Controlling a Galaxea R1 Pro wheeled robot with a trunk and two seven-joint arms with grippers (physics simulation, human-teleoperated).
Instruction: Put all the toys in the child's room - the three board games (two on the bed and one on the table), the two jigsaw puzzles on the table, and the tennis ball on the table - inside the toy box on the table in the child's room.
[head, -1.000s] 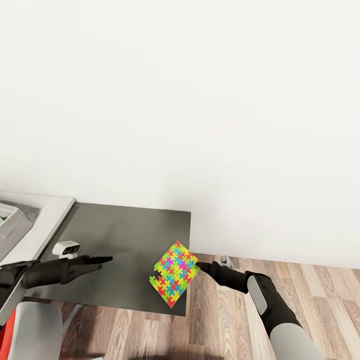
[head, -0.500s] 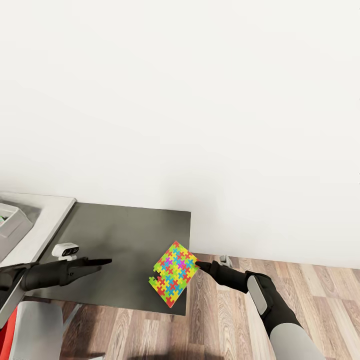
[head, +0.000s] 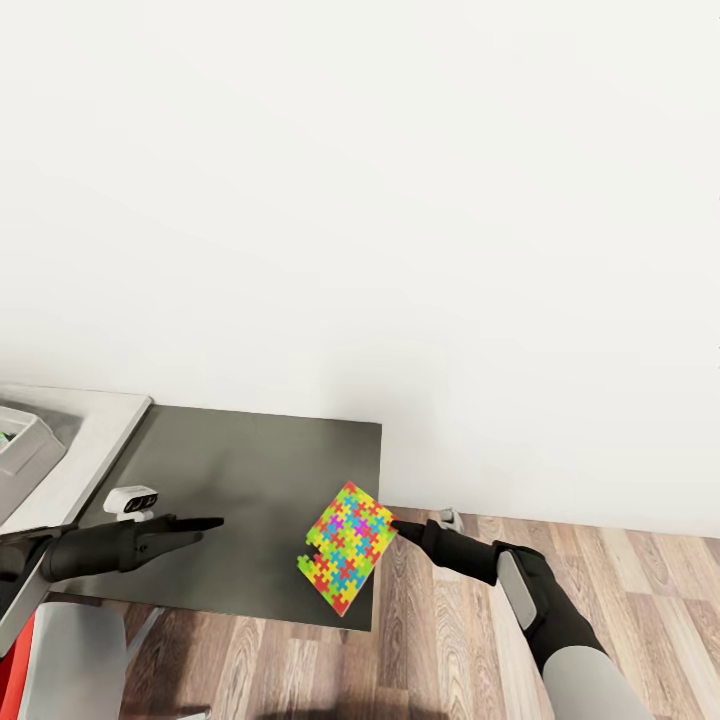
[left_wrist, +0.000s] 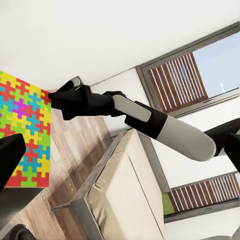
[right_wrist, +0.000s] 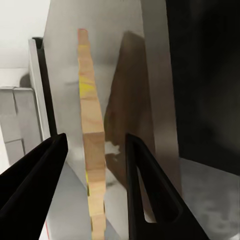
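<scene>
Thin, stiff, light jigsaw puzzle (head: 348, 548): right claw (head: 393, 527) spread astride its edge, already holding it up; left claw (head: 213, 521) unclear

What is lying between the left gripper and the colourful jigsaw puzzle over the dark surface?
Nothing: in the head view, only bare dark grey cabinet top separates the left gripper from the thin multicoloured jigsaw puzzle.

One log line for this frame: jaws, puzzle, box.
right gripper: jaws astride jigsaw puzzle edge, gap visible | left gripper: empty | puzzle tilted over dark cabinet top | toy box far left
</scene>
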